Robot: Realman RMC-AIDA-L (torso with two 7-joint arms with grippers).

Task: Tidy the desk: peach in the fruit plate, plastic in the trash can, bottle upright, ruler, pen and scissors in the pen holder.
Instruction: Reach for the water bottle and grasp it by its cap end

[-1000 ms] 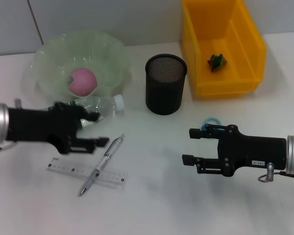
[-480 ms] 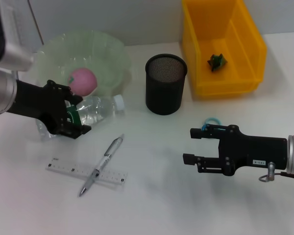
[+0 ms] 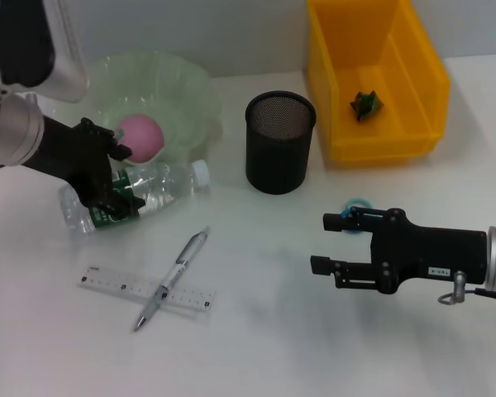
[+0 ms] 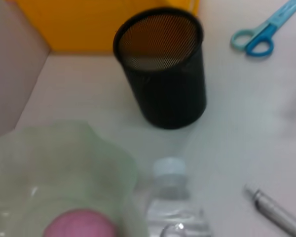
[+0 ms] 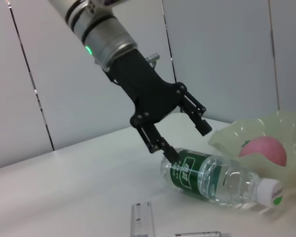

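Left gripper (image 3: 107,178) hovers above the lying bottle (image 3: 140,192)!
Fingers spread above its label end, not yet pinching; bottle lies at the bowl's (image 3: 186,78) six o'clock, cap pointing three o'clock. Right gripper (image 3: 326,244) hovers open, well apart.

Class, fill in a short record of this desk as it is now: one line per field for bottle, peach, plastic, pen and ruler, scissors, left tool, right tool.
bottle: lying on its side beside the plate
peach: in the plate
plastic: in the yellow bin
pen: lying across the ruler
scissors: on the desk, not in the holder
left tool: open, above the bottle
right tool: open, holds nothing
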